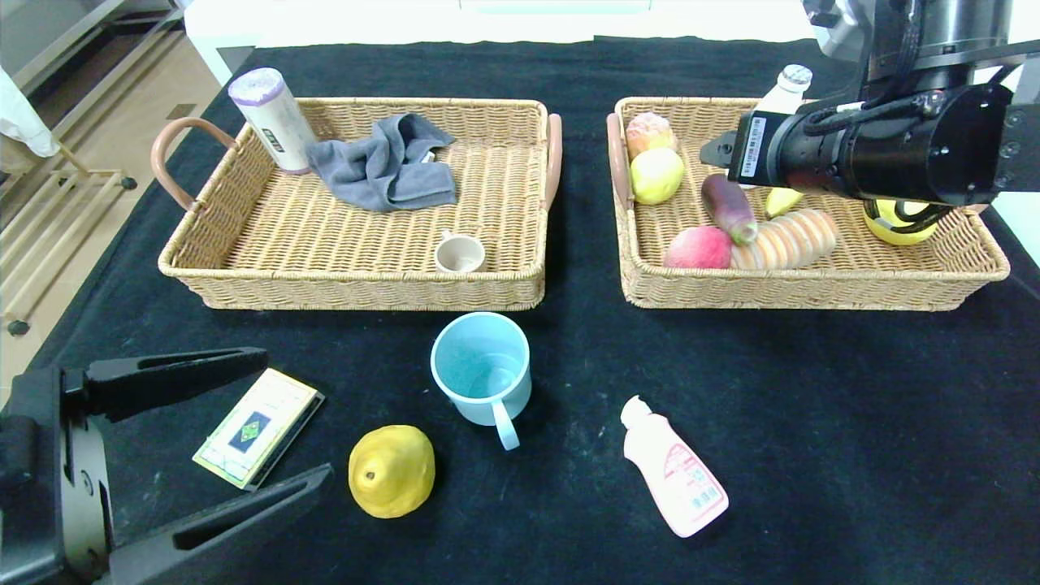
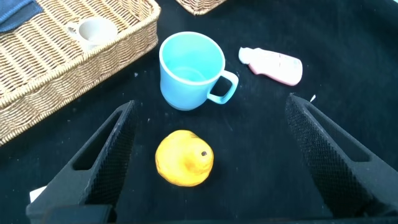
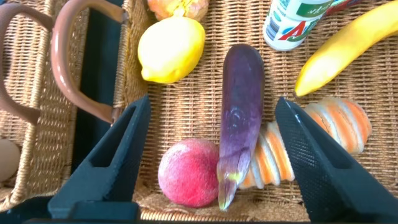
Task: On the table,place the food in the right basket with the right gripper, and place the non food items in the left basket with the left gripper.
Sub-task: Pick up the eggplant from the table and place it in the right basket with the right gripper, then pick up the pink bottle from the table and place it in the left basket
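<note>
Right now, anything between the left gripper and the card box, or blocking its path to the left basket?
Nothing visible. The open left gripper is still high above the table. The black cloth up to the left basket is bare; the yellow pear and blue mug sit off to the side.

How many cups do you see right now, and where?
2. A small beige cup lies at the front edge inside the left basket; a light blue mug stands on the table in front of that basket. None seem hidden.
</note>
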Robot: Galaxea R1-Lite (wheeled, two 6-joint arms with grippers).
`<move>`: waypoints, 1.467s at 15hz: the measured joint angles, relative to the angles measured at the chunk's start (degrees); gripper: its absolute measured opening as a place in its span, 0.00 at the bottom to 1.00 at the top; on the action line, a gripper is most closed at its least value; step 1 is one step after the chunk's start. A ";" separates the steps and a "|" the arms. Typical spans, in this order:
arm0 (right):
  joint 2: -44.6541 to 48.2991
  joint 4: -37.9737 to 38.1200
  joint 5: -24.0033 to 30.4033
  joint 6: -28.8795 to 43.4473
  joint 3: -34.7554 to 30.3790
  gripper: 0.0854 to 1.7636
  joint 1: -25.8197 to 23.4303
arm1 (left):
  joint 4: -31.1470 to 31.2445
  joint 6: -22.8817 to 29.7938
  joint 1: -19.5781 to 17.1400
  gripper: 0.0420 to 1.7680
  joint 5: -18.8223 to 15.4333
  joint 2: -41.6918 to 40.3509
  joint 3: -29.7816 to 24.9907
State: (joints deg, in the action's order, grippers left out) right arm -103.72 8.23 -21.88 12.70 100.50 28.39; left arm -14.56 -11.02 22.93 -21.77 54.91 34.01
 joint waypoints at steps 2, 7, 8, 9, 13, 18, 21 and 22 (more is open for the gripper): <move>0.61 0.48 0.04 -0.04 -0.67 0.86 0.46 | 0.00 0.00 0.00 0.97 0.02 0.00 0.00; 3.78 9.37 -0.17 -0.06 -2.51 0.91 1.73 | -0.18 0.00 -0.04 0.97 0.00 0.00 -0.02; 4.92 10.12 -0.20 -0.02 -3.78 0.92 2.32 | -0.18 0.00 -0.06 0.97 0.00 -0.04 -0.02; 5.95 10.46 -0.20 -0.06 -5.18 0.92 2.83 | -0.18 0.00 -0.06 0.97 0.02 -0.04 0.00; 10.86 10.18 -0.16 -0.20 -14.06 0.94 4.74 | 0.00 -0.83 0.00 0.97 0.02 -0.26 -0.06; 16.85 10.20 2.05 -1.13 -25.14 0.95 8.35 | 0.06 -1.18 0.00 0.97 0.02 -0.48 -0.22; 18.54 10.15 2.07 -2.32 -29.72 0.96 11.22 | 0.09 -1.85 0.50 0.97 0.04 -0.59 -0.77; 18.77 10.05 2.07 -2.45 -31.34 0.96 12.40 | 0.06 -1.84 0.60 0.97 0.09 -0.66 -0.80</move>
State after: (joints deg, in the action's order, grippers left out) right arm -84.94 18.27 -19.81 10.25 69.16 40.79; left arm -14.49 -12.86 23.53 -21.69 54.25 33.21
